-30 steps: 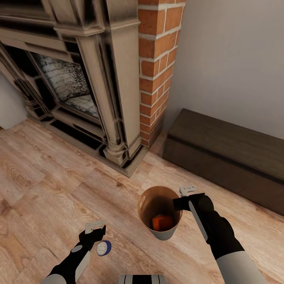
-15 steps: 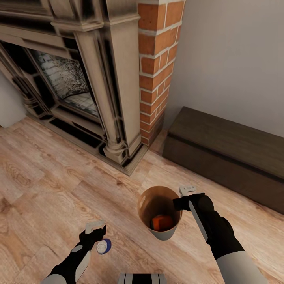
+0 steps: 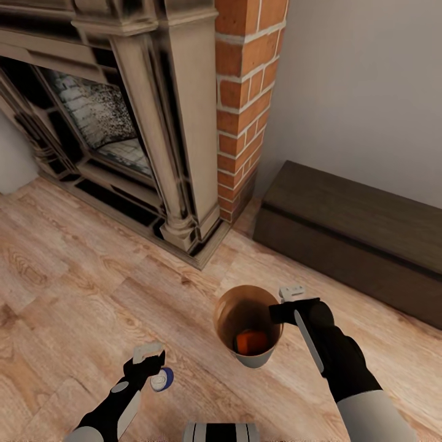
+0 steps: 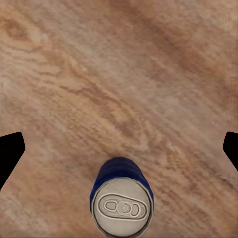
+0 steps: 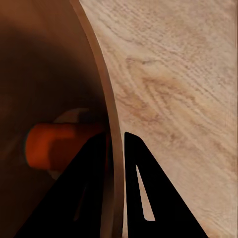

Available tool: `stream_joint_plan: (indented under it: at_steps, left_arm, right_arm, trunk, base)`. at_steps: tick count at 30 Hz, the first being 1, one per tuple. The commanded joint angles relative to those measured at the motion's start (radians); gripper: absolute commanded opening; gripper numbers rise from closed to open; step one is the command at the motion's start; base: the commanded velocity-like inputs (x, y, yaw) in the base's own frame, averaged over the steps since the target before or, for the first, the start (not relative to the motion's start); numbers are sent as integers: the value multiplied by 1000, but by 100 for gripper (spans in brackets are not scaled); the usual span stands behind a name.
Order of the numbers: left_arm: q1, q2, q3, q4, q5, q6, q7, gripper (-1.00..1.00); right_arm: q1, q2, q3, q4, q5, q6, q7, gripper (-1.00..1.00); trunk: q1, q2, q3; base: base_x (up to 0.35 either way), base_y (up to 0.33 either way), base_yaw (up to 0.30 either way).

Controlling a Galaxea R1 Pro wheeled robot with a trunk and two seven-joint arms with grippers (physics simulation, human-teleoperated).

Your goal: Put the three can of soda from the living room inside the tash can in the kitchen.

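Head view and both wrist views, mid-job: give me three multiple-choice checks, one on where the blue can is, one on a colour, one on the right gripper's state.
1. Where is the dark blue can?
A. Inside the bin
B. At the left gripper, above the wood floor
C. On the dark bench

2. What colour is the can lying in the bin?
A. Orange
B. Green
C. White

3. What is the right gripper doing?
A. Open above the bench
B. Shut on the blue can
C. Shut on the bin's rim

Answers:
1. B: the head view shows it beside that gripper, and the left wrist view shows floor under it.
2. A: an orange can shows at the bottom.
3. C: the right wrist view shows a finger on each side of the wall.
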Motion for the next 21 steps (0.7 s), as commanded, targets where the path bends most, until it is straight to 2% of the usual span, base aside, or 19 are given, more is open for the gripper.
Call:
stream_joint_plan:
  at_steps: [1,21]
  left_arm:
    - [0,0,0,0,0,0,0,100]
    - [0,-2,0,0,0,0,0,100]
  right_arm:
    - [-1,0,0,-6,-19,0,5,-100]
    - [-5,0,0,-37,-19,1,6,-100]
  trunk:
    - [0,0,-2]
    - [0,0,-34]
  base:
    - [0,0,0]
    - [0,0,0]
